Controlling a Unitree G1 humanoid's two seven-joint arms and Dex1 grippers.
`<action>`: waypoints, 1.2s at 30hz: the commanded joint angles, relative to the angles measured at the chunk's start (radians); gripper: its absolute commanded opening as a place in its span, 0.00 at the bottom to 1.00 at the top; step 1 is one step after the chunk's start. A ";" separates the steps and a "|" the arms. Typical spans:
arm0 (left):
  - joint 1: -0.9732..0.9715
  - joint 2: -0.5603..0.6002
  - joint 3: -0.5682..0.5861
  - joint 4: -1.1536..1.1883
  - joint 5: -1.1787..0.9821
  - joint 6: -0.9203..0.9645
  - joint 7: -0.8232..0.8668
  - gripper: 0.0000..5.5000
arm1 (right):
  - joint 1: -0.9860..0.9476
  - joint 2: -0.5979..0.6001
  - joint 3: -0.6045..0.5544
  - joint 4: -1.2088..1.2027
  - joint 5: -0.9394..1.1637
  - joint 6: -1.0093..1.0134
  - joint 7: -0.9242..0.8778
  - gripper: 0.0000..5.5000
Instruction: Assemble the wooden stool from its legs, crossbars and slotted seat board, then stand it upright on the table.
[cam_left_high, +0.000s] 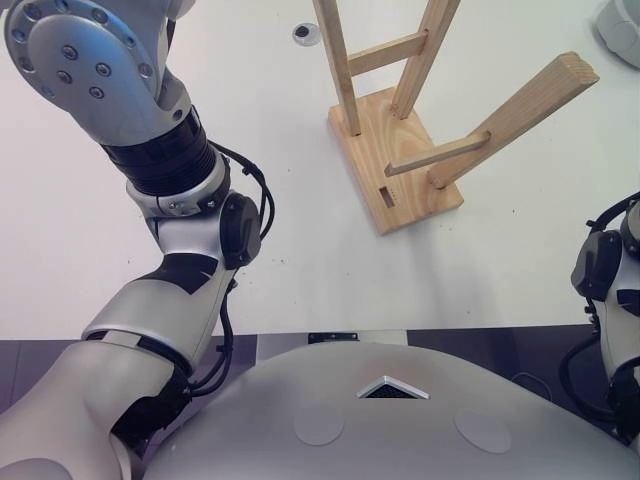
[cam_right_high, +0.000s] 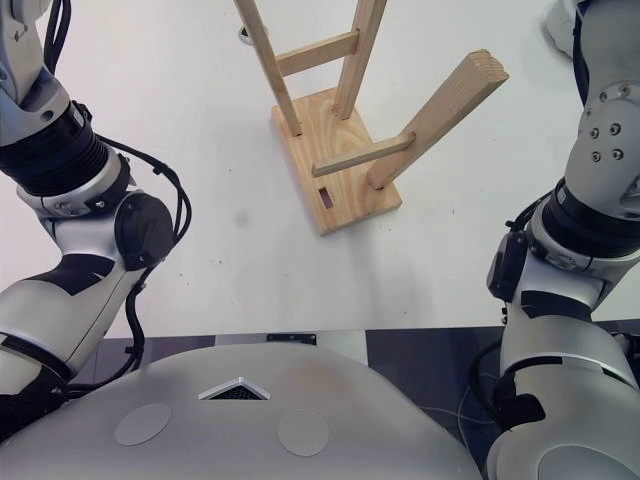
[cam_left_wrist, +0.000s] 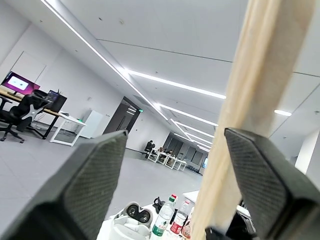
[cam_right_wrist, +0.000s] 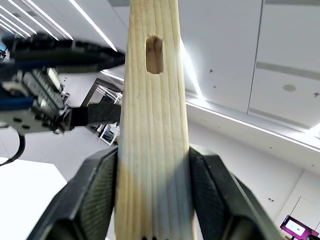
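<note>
right gripper (cam_right_wrist: 154, 167): clamped on a leg (cam_right_wrist: 155, 105), pads flat against both sides, I'd guess so it can't twist while it gets lined up
hole (cam_right_wrist: 154, 54): empty mortise further up that leg, upper middle of the frame; probably there to take a crossbar end
left gripper (cam_left_wrist: 175, 136): jaws spread wide, not gripping anything; the same leg (cam_left_wrist: 245, 100) runs through the gap, close to the finger (cam_left_wrist: 265, 175) on the right of the frame, so it reads more like steadying than a grab
seat board (cam_left_high: 405, 207): flat on the table (cam_left_high: 280, 250), upper middle of the left eye frame, underside up so legs can go in from above
upright legs (cam_left_high: 340, 70): two standing at the board's top end, joined by a crossbar (cam_left_high: 385, 52)
tilted leg (cam_left_high: 520, 115): leans toward the upper right, foot on the board near its right edge; its short bar (cam_left_high: 435, 155) points left with the end free
slot (cam_left_high: 387, 196): open at the board's lower left corner, so I reckon one leg is yet to go in
which leg the right gripper has: can't tell from here
</note>
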 joint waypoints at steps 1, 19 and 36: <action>-0.029 0.016 -0.020 -0.008 -0.036 0.005 -0.001 0.65 | 0.010 -0.006 0.024 -0.001 -0.021 0.017 0.006 0.38; -0.011 0.016 -0.055 -0.038 -0.086 -0.013 0.047 0.65 | 0.001 -0.027 0.051 0.081 -0.089 0.033 0.013 0.38; -0.012 0.041 -0.065 -0.051 -0.077 -0.056 0.057 0.48 | 0.028 -0.028 0.070 0.030 -0.086 0.064 0.091 0.38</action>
